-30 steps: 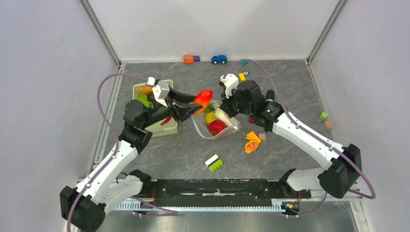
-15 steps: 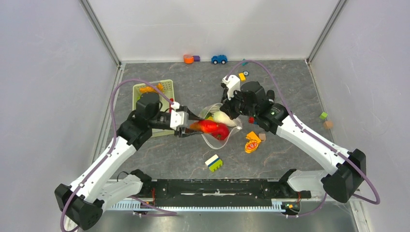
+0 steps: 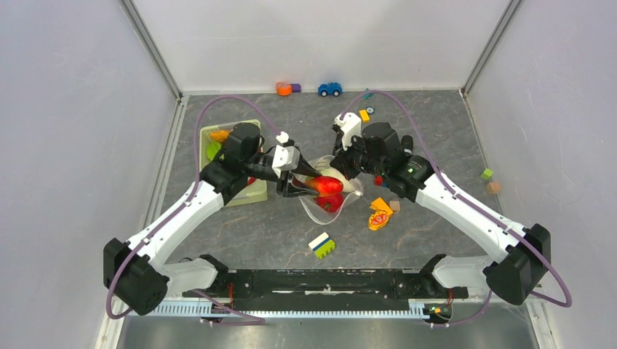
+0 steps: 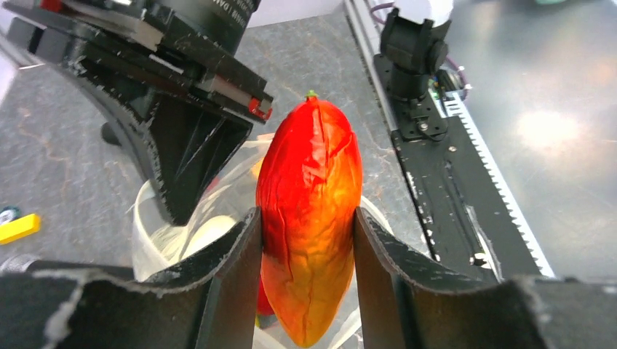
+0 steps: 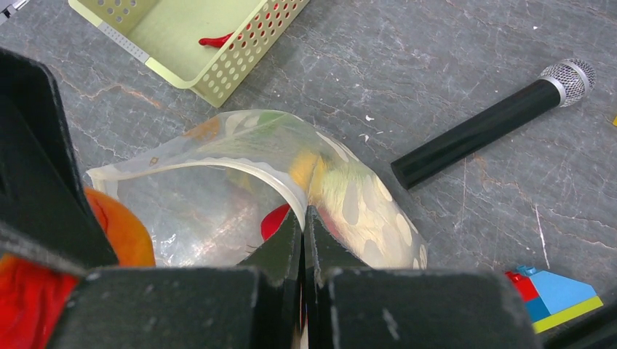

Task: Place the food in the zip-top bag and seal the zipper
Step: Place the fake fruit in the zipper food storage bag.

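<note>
at the middle of the table, the left gripper is clamped on a red-and-orange toy fruit. its two fingers stand about as far apart as the fruit is thick, and each inner face presses flat against one side of it. the fruit's pointed end sticks out past the fingertips, and its other end hangs below them. from above, the fruit sits right at the open mouth of the clear bag, which lies between the two arms.

the right gripper has its fingers pressed together on the bag's rim, with only the thin plastic between them, lifting that edge so the mouth arches open. the whitish zipper runs along this raised rim in a curve, unsealed. through the dotted plastic show a yellow piece, a red piece close by the right fingertips and something pale green. a white piece shows in the overhead view.

near the bag stands the pale green basket, with a red chili lying inside it.
</note>
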{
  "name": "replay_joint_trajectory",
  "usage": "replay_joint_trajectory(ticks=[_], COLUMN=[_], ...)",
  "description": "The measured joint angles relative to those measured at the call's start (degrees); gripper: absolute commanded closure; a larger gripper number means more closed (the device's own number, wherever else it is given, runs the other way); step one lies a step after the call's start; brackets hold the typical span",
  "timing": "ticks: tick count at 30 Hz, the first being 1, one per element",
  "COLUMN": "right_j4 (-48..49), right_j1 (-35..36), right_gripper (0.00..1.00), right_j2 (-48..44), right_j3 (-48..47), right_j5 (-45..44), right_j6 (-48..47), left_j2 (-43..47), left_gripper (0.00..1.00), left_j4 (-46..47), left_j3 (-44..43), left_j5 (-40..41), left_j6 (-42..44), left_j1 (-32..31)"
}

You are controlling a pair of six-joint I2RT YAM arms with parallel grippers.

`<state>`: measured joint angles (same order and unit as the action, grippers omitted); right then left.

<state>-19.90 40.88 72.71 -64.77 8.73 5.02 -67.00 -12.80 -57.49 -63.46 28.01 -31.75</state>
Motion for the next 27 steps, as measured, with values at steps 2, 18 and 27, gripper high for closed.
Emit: replay_joint_trajectory(ticks=[2,18,27], right_j4=[0.13,0.63,0.76], right_j1=[0.0,0.0,0.0], right_gripper=[1.0,1.0,1.0], right_j2=[0.0,0.0,0.0], right_j3=[0.0,0.31,0.55], right_j5=[-0.04,-0.87,-1.07], right_j6=[0.26,0.74,0.74], left_j2=[-1.18,-3.21,-6.95], left_gripper=[0.98,0.84,0.0], left_j4=[3.32,-2.45,-7.87], left_j3=[0.0,-0.2,-3.48], left_j5=[-1.22,9.14,14.29], left_j6=[-3.41,3.04,4.87], left_j1=[-0.68,-3.02,-2.99])
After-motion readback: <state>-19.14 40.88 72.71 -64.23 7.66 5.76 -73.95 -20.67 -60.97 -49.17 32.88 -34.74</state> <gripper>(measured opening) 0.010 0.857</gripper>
